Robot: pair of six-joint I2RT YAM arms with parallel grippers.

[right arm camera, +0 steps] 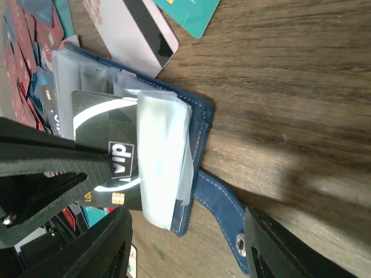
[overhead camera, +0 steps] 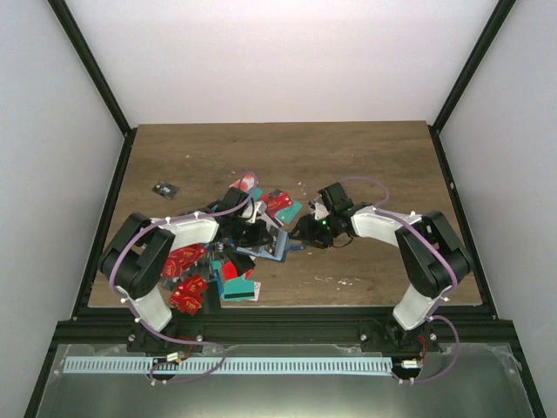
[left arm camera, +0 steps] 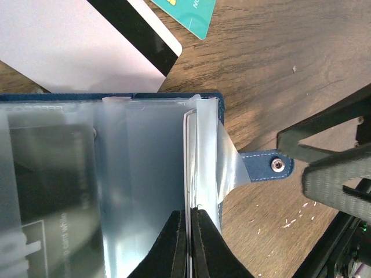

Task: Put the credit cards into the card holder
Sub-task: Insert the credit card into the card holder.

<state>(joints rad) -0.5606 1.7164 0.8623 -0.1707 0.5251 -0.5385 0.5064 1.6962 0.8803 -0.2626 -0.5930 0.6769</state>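
Observation:
The dark blue card holder (right arm camera: pixel 200 124) lies open on the wood, its clear sleeves (left arm camera: pixel 145 191) up and its clasp tab (left arm camera: pixel 268 165) pointing out. My left gripper (left arm camera: pixel 190 213) is shut on a black card (right arm camera: pixel 110 139), seen edge-on in the left wrist view, which stands partly inside a sleeve. My right gripper (right arm camera: pixel 188 231) is open and empty, with one finger on each side of the clasp tab (right arm camera: pixel 223 208). In the top view the holder (overhead camera: pixel 268 247) sits between the left gripper (overhead camera: pixel 255 233) and the right gripper (overhead camera: pixel 305 232). Loose red cards (overhead camera: pixel 186 261) lie at the left.
A white card with a black stripe (left arm camera: pixel 87 46) and a teal card (left arm camera: pixel 185 14) lie just beyond the holder. More red and teal cards (overhead camera: pixel 280 203) lie behind it. A small dark object (overhead camera: pixel 163 189) sits at the far left. Black frame rails border the table.

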